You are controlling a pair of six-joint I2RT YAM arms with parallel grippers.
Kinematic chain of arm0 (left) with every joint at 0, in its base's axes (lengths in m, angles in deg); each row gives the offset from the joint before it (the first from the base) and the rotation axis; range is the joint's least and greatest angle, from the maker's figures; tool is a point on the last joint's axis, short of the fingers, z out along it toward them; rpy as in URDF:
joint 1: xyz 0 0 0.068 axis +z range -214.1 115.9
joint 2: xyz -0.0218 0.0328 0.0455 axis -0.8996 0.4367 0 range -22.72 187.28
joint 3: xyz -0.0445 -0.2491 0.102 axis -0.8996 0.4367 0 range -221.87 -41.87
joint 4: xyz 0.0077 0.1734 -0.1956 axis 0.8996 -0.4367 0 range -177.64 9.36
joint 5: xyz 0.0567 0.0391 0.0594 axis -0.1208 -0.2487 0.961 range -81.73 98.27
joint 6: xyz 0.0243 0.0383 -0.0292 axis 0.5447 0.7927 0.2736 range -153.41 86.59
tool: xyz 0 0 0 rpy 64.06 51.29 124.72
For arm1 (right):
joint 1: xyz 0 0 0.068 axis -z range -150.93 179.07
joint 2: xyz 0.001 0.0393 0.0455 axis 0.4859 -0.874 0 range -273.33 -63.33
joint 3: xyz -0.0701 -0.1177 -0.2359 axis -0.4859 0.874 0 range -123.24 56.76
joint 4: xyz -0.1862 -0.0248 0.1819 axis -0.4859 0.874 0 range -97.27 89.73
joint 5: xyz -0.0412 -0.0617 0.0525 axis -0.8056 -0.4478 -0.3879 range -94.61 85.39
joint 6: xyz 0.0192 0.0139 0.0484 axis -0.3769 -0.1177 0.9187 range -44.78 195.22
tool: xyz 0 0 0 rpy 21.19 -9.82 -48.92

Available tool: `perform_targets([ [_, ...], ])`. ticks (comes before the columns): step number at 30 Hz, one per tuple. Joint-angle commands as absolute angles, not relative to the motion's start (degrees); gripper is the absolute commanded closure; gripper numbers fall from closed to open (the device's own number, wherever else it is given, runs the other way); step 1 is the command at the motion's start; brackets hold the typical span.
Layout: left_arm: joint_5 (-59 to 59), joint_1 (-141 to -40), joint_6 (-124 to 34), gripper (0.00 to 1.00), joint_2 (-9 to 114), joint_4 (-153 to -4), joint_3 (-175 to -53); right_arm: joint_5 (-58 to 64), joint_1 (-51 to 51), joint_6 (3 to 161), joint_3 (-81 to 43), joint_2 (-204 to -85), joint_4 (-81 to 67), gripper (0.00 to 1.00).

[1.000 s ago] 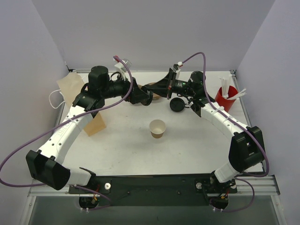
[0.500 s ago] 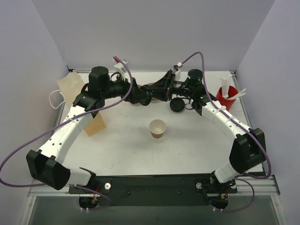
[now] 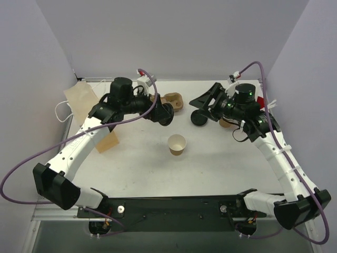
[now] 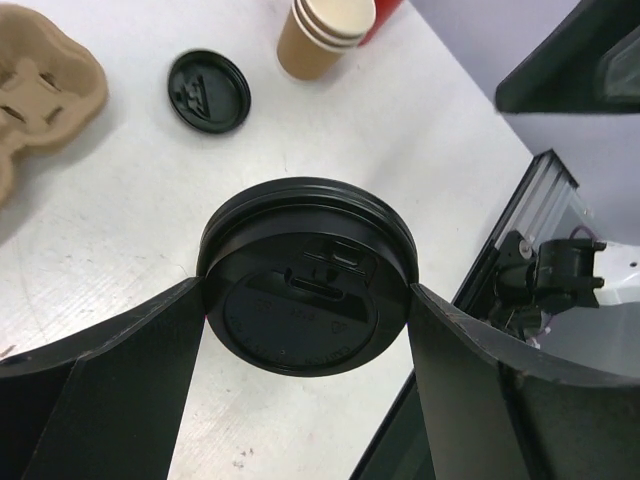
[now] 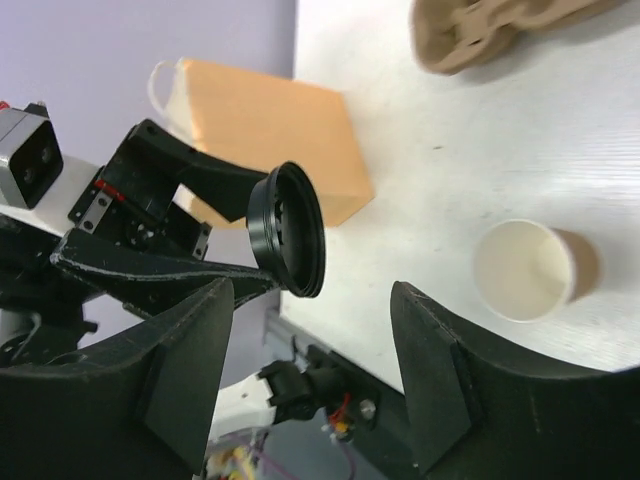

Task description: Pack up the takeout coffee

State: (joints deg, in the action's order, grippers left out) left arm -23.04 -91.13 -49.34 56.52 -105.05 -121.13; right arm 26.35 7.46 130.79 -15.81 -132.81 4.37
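The takeout coffee cup (image 3: 177,144), tan kraft paper and lidless, stands upright mid-table; the right wrist view shows its pale inside (image 5: 530,268). My left gripper (image 3: 162,112) is shut on a round black lid (image 4: 308,275), held by its rim on both sides above the table behind the cup. That lid (image 5: 288,230) is seen edge-on in the right wrist view. My right gripper (image 3: 202,101) is open and holds nothing, a short way to the right of the lid (image 3: 165,115). Its fingers (image 5: 190,360) stand wide apart.
A second black lid (image 3: 198,118) lies on the table under the right gripper. A moulded pulp cup carrier (image 3: 172,99) sits at the back. A kraft paper bag (image 3: 107,140) stands at the left. Stacked beige cups (image 4: 322,30) and a red cup (image 3: 261,101) stand at the right.
My right gripper has opened, let go of the lid and drawn back to the right. The left gripper now holds the lid alone and has shifted slightly right.
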Motion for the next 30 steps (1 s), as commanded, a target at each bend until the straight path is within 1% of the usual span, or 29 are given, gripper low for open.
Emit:
perform_targets([
  [1,-16.5,-97.1,-45.7,0.40,60.5,-112.9,-127.6,11.6,8.3,121.0,-18.0,-128.1,15.3,0.41],
  [2,-13.2,-98.2,-44.7,0.40,61.5,-115.6,-128.5,10.6,8.5,120.2,-18.1,-127.2,16.2,0.40],
  [4,-10.1,-102.1,-44.1,0.40,64.7,-118.2,-131.9,8.0,8.7,118.0,-17.9,-126.5,18.6,0.40],
  [8,-3.9,-106.5,-43.5,0.41,70.6,-124.4,-137.0,5.3,9.4,116.1,-16.4,-124.3,20.3,0.40],
  [11,2.2,-110.1,-42.6,0.41,77.2,-129.6,-142.3,4.4,9.8,114.9,-15.0,-123.7,21.0,0.39],
  [16,10.2,-113.3,-42.6,0.43,82.5,-134.1,-147.2,4.7,10.5,113.7,-13.2,-123.6,21.6,0.39],
  [23,14.5,-115.3,-42.4,0.43,85.6,-137.2,-148.7,6.0,10.8,112.5,-12.4,-124.4,21.6,0.39],
  [30,15.1,-115.7,-42.0,0.43,87.1,-137.9,-148.9,6.3,10.9,112.4,-12.2,-124.7,21.6,0.39],
])
